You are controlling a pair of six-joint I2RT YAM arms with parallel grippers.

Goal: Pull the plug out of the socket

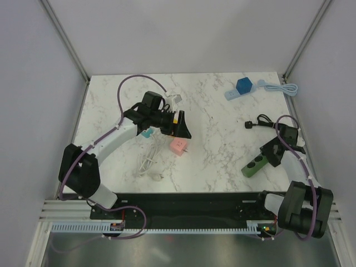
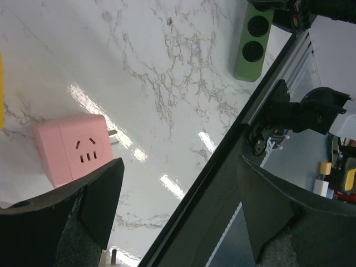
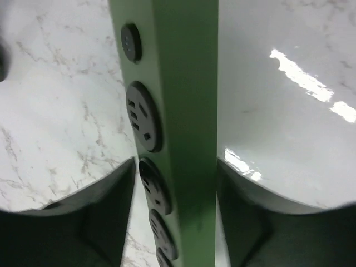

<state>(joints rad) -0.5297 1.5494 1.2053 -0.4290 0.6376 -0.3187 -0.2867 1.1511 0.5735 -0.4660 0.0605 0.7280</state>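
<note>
the right end effector (image 1: 272,157) is opening around the green socket strip (image 1: 255,166) near the right edge of the surface (image 1: 217,111). the right wrist view is showing that up close, with one dark finger (image 3: 105,222) sitting by each long side of the strip (image 3: 186,83). round black outlets (image 3: 143,117) are running down one face below a small dark button (image 3: 130,41), and any marks on them are too blurred to read.

the pink cube plug (image 1: 178,146) is lying on the surface near the middle, well apart from the green strip. it is sitting just beside the left end effector (image 1: 182,129), whose fingers are standing wide apart and gripping nothing.

the left wrist view is showing the slotted outlet on the pink cube's face (image 2: 72,147) and the metal prongs (image 2: 113,137) sticking out of its side, bare over the marble. it is also catching the green strip (image 2: 253,41) at its top edge.

only the top view is showing these:
- a blue cube (image 1: 243,85) sitting on a white strip (image 1: 231,95) at the far right
- a pale cord (image 1: 281,87) lying beside that strip
- a black cord (image 1: 257,123) lying near the right arm
- a coiled white cable (image 1: 147,164) lying left of the pink cube
</note>
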